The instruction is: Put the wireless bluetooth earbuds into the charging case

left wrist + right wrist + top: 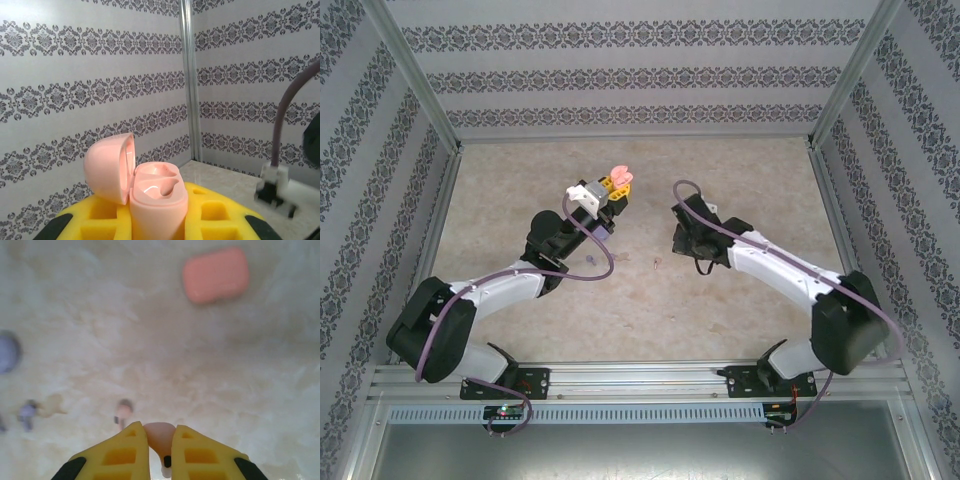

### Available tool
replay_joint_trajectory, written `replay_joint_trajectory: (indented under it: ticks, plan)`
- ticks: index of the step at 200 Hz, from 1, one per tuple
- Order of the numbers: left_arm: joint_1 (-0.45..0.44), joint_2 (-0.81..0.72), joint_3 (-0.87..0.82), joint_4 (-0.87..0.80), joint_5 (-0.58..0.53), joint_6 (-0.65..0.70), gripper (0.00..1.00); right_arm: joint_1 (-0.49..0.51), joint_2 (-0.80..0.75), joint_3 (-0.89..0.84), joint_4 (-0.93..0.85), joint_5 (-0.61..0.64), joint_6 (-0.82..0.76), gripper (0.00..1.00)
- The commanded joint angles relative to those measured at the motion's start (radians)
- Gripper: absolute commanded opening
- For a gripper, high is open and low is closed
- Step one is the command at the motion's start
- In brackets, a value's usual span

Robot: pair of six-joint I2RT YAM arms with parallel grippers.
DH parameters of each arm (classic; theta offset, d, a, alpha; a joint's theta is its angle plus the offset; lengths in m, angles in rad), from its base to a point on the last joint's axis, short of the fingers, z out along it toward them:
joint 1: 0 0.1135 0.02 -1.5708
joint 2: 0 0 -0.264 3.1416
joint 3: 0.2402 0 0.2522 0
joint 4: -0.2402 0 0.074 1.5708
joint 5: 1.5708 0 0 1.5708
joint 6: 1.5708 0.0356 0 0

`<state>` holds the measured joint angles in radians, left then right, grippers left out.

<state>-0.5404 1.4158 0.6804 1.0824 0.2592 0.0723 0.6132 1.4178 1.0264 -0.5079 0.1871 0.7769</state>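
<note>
— What does the right hand (160,434) hold?
— A pink earbud (159,439), pinched between its yellow fingers (125,452).
— And on the worktop (165,350)?
— A blurred orange case (216,274) far up right, a purple earbud (27,411) at left, another earbud (123,409) near the fingers.

A pale pink charging case (156,200), lid swung open, is held upright in the left pincer (157,212). One pale pink earbud (160,436) is pinched in the right pincer (159,431); a second pinkish earbud (123,410) is seen lying blurred on the bench (200,365).
</note>
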Motion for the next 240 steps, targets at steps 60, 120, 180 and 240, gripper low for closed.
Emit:
replay_joint_trajectory:
  ticks: [60,120,180,240]
  plan:
    - [0.014,-0.042,-0.016,-0.031,0.060,0.050,0.00,0.017,-0.206,0.178,0.206,-0.043,-0.222,0.15]
    - [0.014,-0.018,0.011,-0.022,0.222,0.036,0.00,0.027,-0.240,0.277,0.336,-0.172,-0.307,0.16]
    - [0.011,0.038,0.095,-0.028,0.346,-0.019,0.00,0.042,-0.270,0.233,0.438,-0.322,-0.400,0.16]
    - [-0.003,0.066,0.152,-0.013,0.382,-0.049,0.00,0.042,-0.302,0.148,0.503,-0.400,-0.427,0.16]
